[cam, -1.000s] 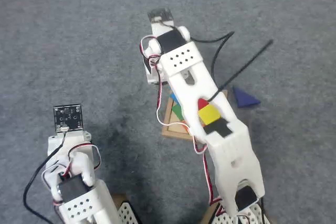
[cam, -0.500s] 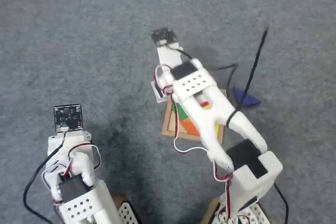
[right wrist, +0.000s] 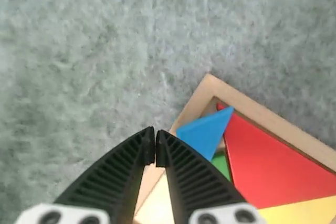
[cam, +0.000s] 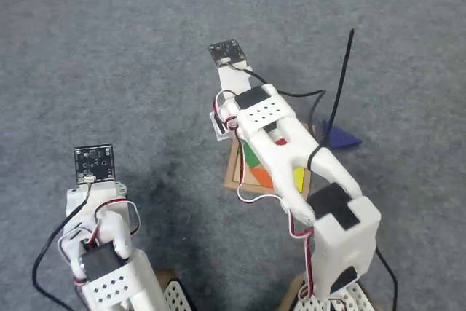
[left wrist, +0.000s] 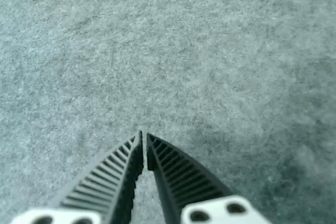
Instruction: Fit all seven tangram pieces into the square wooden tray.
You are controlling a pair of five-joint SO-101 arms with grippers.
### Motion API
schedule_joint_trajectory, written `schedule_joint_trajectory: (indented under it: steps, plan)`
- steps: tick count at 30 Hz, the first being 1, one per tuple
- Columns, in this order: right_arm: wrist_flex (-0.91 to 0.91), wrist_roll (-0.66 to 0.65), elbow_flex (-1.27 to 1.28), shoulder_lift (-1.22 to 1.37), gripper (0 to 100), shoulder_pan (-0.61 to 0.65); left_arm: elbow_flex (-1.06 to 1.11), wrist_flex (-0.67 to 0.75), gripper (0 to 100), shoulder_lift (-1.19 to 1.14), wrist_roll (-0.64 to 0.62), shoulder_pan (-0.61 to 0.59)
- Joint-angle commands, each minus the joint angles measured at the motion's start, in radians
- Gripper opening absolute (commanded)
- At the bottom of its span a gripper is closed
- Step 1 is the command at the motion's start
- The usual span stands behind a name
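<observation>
Tangram work looks nearly done in the high view. The wooden tray lies under the right arm, and one dark blue triangle sits apart on the bench, its long edge crosswise and its peak toward the arms. Fetching it likely means spreading wide, pinching across the short sides, then turning it to suit the gap.

In the left wrist view, the left end effector is pressed together over bare bench.

In the right wrist view, the right end effector is pressed together above the tray's corner, beside a light blue triangle.
</observation>
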State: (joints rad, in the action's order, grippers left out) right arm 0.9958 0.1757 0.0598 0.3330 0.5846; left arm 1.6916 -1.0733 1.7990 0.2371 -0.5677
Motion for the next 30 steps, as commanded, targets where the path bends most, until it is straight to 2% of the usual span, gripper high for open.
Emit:
schedule_joint_trajectory:
  steps: [1, 9, 15, 19, 24, 27, 30]
  plan:
    - [0.007, -0.018, -0.089, 0.024, 0.7, -0.031, -0.008, -0.008, 2, 0.014, 0.014, 0.005]
    - [0.117, -0.02, -0.218, 0.147, 0.7, -0.088, -0.008, -0.008, 2, 0.014, 0.014, 0.005]
    - [0.196, -0.009, -0.21, 0.104, 0.7, -0.156, -0.008, -0.008, 2, 0.014, 0.014, 0.005]
    - [0.12, -0.009, -0.123, -0.021, 0.7, -0.156, -0.008, -0.008, 2, 0.014, 0.014, 0.005]
    - [-0.024, -0.017, 0.087, -0.294, 0.9, -0.125, -0.008, -0.008, 2, 0.014, 0.014, 0.005]
    - [-0.096, -0.018, 0.232, -0.401, 0.9, -0.166, -0.008, -0.008, 2, 0.014, 0.014, 0.005]
    - [-0.14, -0.029, 0.298, -0.394, 0.9, -0.226, -0.008, -0.008, 2, 0.014, 0.014, 0.005]
